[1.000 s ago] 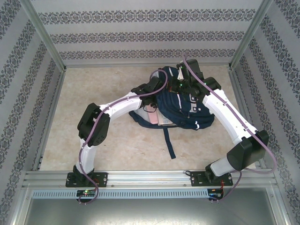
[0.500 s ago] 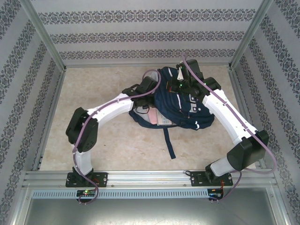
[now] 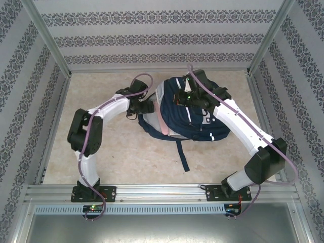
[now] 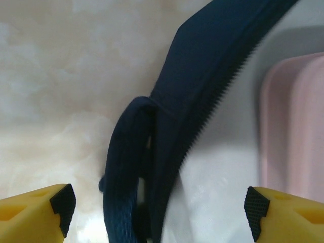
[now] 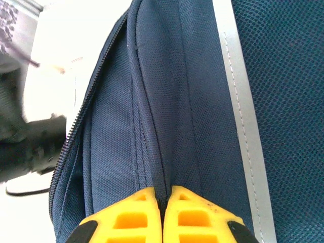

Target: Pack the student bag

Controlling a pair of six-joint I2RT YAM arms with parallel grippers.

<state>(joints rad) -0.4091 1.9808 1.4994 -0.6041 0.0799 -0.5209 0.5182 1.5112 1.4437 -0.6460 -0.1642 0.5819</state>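
A: Pale marbled tabletop (image 3: 116,152), boxed in by patterned walls (image 3: 152,40) on three sides. Nearest the bottom edge?

B: Two arm bases bolted to a metal rail (image 3: 162,191). Just above, a dark strap (image 3: 182,152) trailing down the frame from the student bag (image 3: 195,121).

A: And the bag's place?

B: Upper middle of the overhead frame, slightly right of centre, lying on the tabletop. Unzipped along its left side, with a pink case (image 3: 161,119) showing in the gap.

A: Left end effector (image 3: 143,108)?

B: Just left of the bag's open edge. Seen from the wrist, left end effector (image 4: 159,205) spread wide, yellow fingers (image 4: 35,212) at the lower corners, gripping nothing. Beyond them, a navy flap edged with zipper (image 4: 223,86) teeth, then the pink case at the right edge of the frame.

A: Right end effector (image 3: 183,98)?

B: Over the bag's upper part. Up close, right end effector (image 5: 163,202) pressed almost closed, pinching a raised fold of navy fabric. Further up that frame, a grey stripe (image 5: 243,126) running along the right.
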